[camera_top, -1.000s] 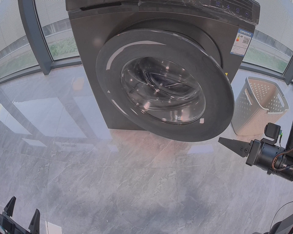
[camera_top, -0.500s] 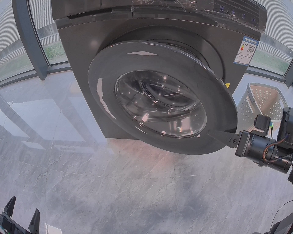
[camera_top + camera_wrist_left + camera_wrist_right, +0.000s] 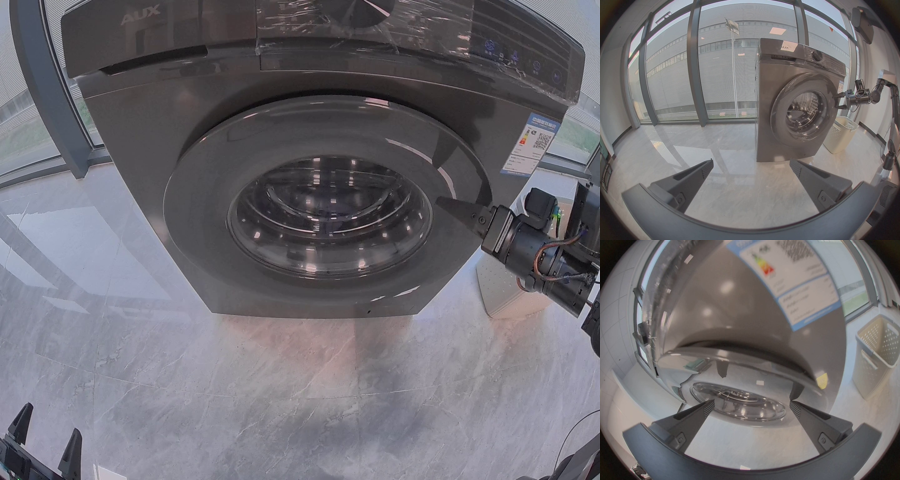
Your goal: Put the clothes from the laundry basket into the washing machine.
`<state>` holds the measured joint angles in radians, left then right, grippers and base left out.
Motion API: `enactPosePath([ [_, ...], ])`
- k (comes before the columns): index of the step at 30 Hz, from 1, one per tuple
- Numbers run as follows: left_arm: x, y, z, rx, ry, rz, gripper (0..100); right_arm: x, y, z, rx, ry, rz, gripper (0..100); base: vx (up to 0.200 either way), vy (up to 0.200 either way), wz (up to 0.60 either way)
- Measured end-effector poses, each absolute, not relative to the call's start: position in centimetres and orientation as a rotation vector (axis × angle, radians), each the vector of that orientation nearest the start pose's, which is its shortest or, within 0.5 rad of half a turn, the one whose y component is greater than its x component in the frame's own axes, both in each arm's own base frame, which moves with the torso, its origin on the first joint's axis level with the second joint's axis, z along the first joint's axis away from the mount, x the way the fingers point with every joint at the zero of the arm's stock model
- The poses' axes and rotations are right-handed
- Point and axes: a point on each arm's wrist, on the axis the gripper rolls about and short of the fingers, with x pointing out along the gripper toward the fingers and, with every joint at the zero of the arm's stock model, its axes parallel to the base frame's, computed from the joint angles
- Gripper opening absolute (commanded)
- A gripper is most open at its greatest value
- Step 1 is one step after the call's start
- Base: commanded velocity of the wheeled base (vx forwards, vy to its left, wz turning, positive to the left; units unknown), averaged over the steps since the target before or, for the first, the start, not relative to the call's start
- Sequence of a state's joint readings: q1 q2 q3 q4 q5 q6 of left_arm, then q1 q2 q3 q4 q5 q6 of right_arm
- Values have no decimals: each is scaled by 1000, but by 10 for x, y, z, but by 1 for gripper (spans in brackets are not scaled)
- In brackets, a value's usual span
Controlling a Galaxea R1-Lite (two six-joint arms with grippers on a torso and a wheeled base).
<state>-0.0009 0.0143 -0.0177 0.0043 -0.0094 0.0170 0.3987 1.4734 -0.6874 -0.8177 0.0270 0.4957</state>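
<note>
Standing on the floor, the washing machine [image 3: 325,125] has its round glass door [image 3: 328,215] lying close against the front; whether it has latched cannot be told. The laundry basket [image 3: 875,355], pale and perforated, stands on the floor just beside the machine's right side, partly behind the right arm in the head view. The right gripper [image 3: 457,210] sits at the door's right rim, one finger tip touching it, fingers spread apart and holding nothing. The left gripper [image 3: 47,431] hangs low, well apart from the machine, fingers likewise spread and empty.

Floor [image 3: 250,387]: glossy grey marble-pattern tile. Tall windows [image 3: 672,72] with dark frames stand behind the machine.

One second earlier the door stood swung open and the right gripper was clear of it. The head camera has shifted since.
</note>
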Motion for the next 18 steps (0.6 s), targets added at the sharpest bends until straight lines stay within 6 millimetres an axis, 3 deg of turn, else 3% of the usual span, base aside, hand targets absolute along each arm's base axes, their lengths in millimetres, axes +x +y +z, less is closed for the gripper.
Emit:
enactPosePath([
  [5, -23, 0, 80, 17, 1, -10, 100, 228, 95, 225, 491, 88, 409, 100, 0, 0, 0],
  [10, -23, 0, 80, 17, 2, -10, 100, 211, 94, 212, 467, 102, 415, 100, 0, 0, 0],
  [18, -23, 0, 80, 16, 2, -10, 100, 144, 90, 179, 347, 212, 544, 100, 0, 0, 0],
])
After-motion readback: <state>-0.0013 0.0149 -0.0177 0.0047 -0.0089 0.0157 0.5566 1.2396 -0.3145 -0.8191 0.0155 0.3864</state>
